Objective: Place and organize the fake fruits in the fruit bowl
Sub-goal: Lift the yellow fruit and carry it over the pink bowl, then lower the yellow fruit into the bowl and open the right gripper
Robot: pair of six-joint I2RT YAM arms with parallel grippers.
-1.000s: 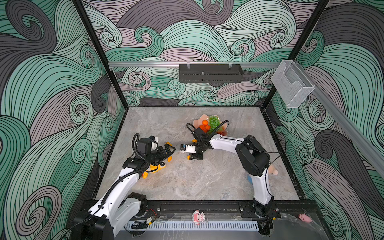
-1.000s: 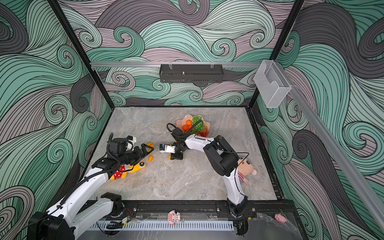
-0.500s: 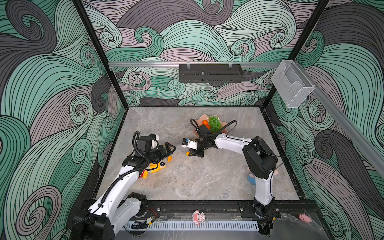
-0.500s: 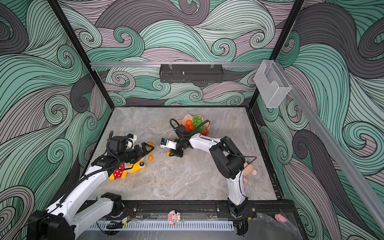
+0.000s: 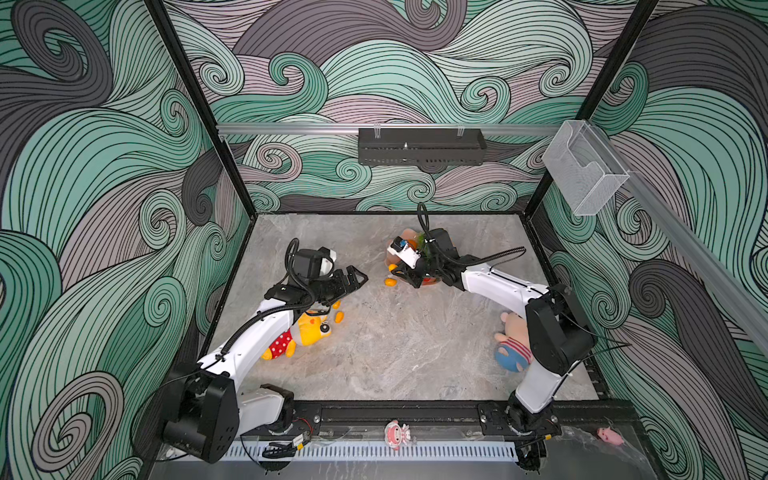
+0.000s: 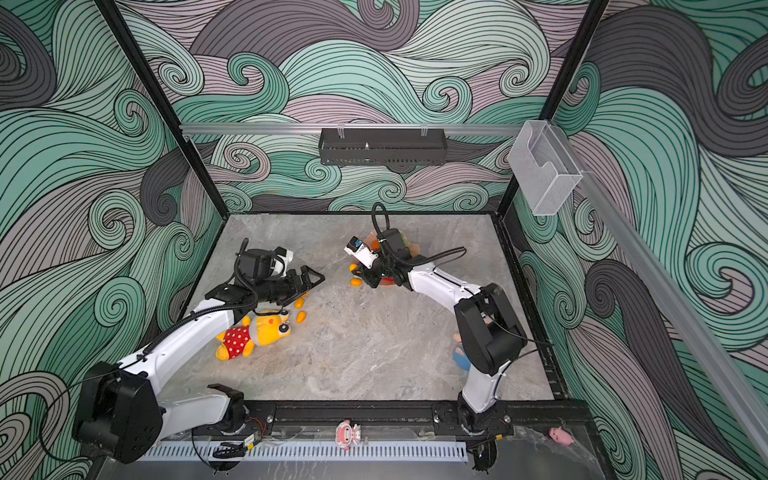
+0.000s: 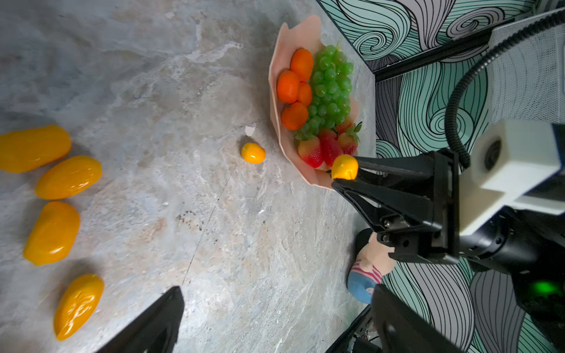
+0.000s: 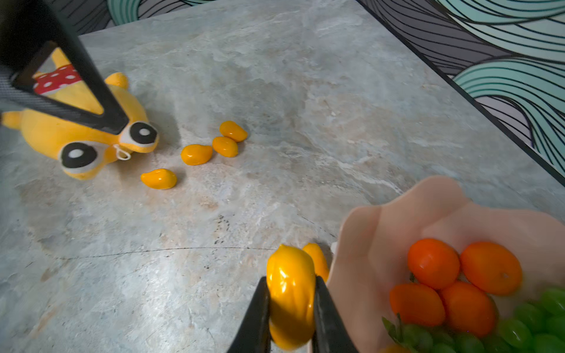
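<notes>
The peach-pink fruit bowl (image 7: 284, 39) (image 8: 397, 220) holds orange tangerines (image 7: 289, 87), a green grape bunch (image 7: 328, 91) and red strawberries (image 7: 324, 148). My right gripper (image 8: 290, 293) (image 7: 344, 172) is shut on a yellow-orange kumquat (image 8: 290, 290) (image 7: 344, 166), held off the table right at the bowl's near rim. Another kumquat (image 7: 253, 152) (image 5: 390, 282) lies on the table just outside that rim. Several more kumquats (image 8: 195, 154) (image 7: 68, 177) lie next to the yellow plush. My left gripper (image 7: 275, 321) (image 5: 353, 280) hovers open over them, holding nothing.
A yellow plush toy with red dotted shorts (image 5: 309, 332) lies under my left arm. A plush doll with blue trousers (image 5: 511, 353) sits by my right arm's elbow. The bowl stands near the back wall, and in both top views my right arm covers most of it.
My right gripper has risen and moved back toward the bowl with the kumquat in it. My left gripper has shifted a little toward the middle, still open.
</notes>
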